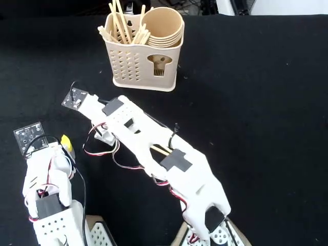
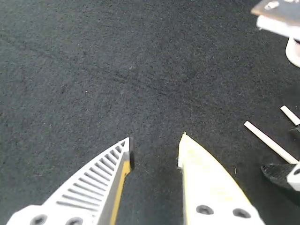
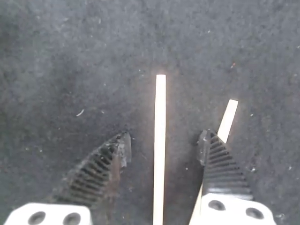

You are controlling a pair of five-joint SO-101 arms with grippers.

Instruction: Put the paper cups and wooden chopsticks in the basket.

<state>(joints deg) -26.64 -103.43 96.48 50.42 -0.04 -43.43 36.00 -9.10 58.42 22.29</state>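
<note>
One chopstick [image 3: 160, 140] lies on the cloth [image 3: 70, 56] between the wide-open jaws of the right gripper [image 3: 165, 135]; a second chopstick [image 3: 228, 116] runs under one finger, the basket [image 1: 143, 66] well apart. Closing could drag that second stick along, skewing the grip. The left gripper [image 2: 155, 139] hangs open over bare cloth.

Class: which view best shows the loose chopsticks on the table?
Right wrist view: both chopsticks close up, one inside the open tool. Left wrist view catches their ends; high view, a sliver under an arm.

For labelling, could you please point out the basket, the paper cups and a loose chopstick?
basket [image 1: 130, 66]: high view, front wall.
paper cups [image 1: 163, 23]: high view, top cup's inside.
loose chopstick [image 3: 160, 140]: right wrist view, mid-shaft.
</note>
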